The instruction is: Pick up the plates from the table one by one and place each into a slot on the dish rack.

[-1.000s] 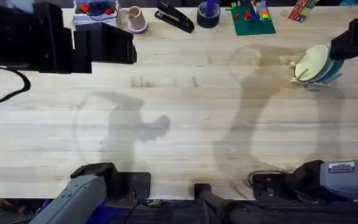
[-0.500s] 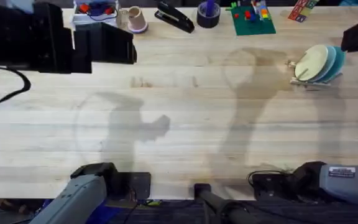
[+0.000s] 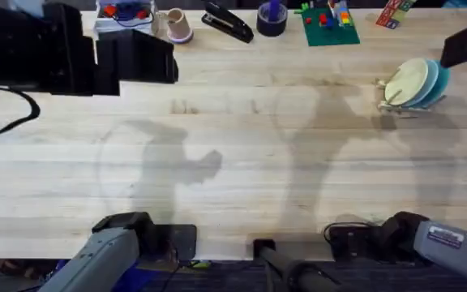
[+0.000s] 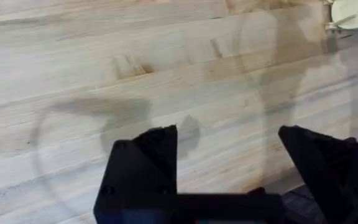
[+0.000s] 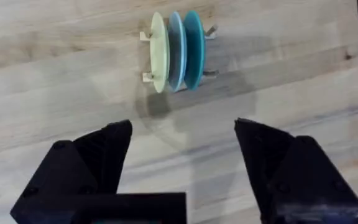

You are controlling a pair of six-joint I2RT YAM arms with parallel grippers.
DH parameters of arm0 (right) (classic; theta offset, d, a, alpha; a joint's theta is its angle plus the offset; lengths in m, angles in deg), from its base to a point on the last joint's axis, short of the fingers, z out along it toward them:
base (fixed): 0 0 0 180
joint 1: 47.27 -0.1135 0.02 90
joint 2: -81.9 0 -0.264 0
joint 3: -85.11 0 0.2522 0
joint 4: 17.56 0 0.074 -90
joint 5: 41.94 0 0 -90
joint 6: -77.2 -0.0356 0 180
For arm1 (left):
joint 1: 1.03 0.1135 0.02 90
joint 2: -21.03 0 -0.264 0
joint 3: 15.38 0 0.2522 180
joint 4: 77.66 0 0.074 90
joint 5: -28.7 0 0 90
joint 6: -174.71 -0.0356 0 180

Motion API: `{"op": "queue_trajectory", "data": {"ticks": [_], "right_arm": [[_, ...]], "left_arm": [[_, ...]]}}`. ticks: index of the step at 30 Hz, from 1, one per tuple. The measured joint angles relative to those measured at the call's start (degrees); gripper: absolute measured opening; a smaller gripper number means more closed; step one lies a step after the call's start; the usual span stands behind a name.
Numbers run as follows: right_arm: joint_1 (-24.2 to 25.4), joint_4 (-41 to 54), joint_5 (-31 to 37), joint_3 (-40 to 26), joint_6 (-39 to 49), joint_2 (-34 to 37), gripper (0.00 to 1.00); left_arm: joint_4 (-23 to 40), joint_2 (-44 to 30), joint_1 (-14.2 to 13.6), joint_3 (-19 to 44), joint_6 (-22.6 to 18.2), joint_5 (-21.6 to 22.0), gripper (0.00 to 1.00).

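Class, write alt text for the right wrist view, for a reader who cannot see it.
Three round plates, cream, pale blue and teal, stand upright side by side in a small pale wooden dish rack on the light wooden table. The right gripper hangs apart, black jaws open.

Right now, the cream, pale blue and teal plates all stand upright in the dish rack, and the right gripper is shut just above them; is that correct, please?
Not quite: the right gripper is open, as the right wrist view shows. The cream plate, pale blue plate and teal plate do all stand upright in the dish rack.
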Motion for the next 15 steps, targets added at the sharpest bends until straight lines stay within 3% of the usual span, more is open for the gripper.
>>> {"op": "queue_trajectory", "data": {"ticks": [15], "right_arm": [[0.00, 7.29, -3.87, 0.00, -1.25, -13.21, 0.993]], "left_arm": [[0.00, 0.00, 0.00, 0.00, 0.00, 0.00, 0.994]]}}
